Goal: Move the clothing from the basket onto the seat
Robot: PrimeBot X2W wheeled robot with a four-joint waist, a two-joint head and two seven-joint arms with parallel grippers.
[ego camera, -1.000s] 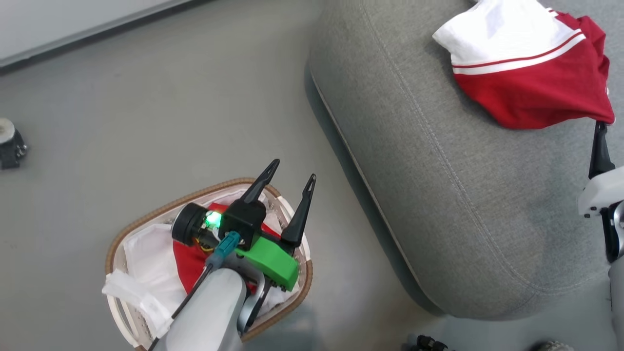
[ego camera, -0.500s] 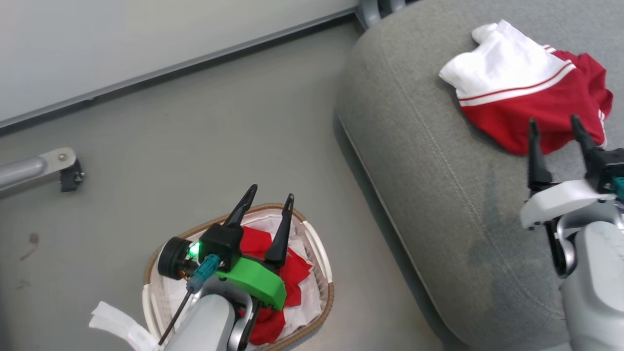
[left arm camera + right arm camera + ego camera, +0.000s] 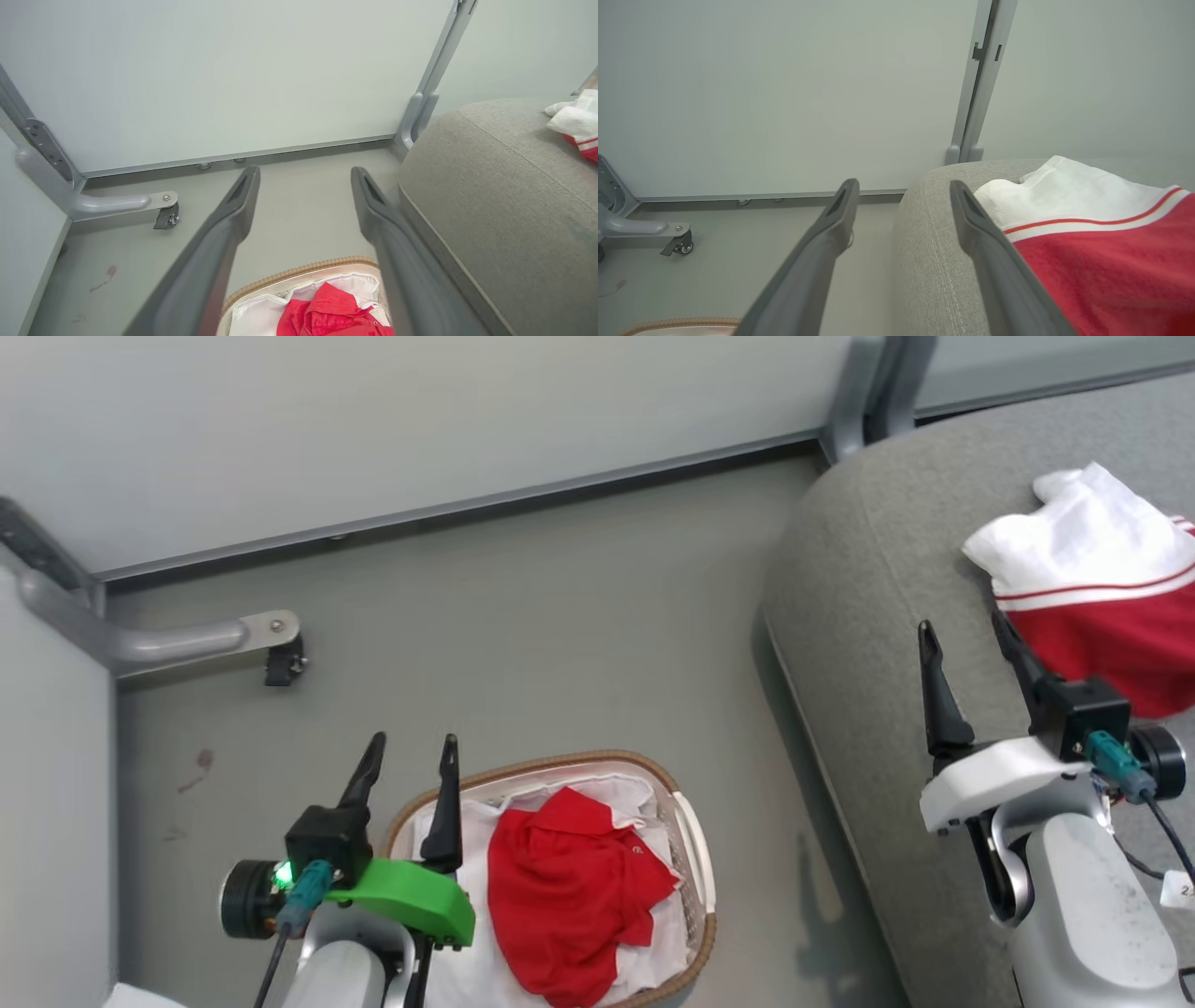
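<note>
**Left gripper (image 3: 414, 739) and right gripper (image 3: 962, 622) both spread, empty**

Just right of the left gripper, the basket (image 3: 560, 761) holds a crumpled red garment (image 3: 569, 877) on its white liner (image 3: 616, 791). The right gripper hangs over the grey seat (image 3: 868, 616). A red-and-white garment (image 3: 1102, 616) lies on the cushion beside its right finger, reaching past the fingertip.

Lab mock-up; partition panels (image 3: 420, 420) on a castered metal foot (image 3: 187, 639) (bare grey floor (image 3: 560, 644)) beside the seat (image 3: 868, 579).

No legible text, white cable tag (image 3: 1178, 890) marking too small
</note>
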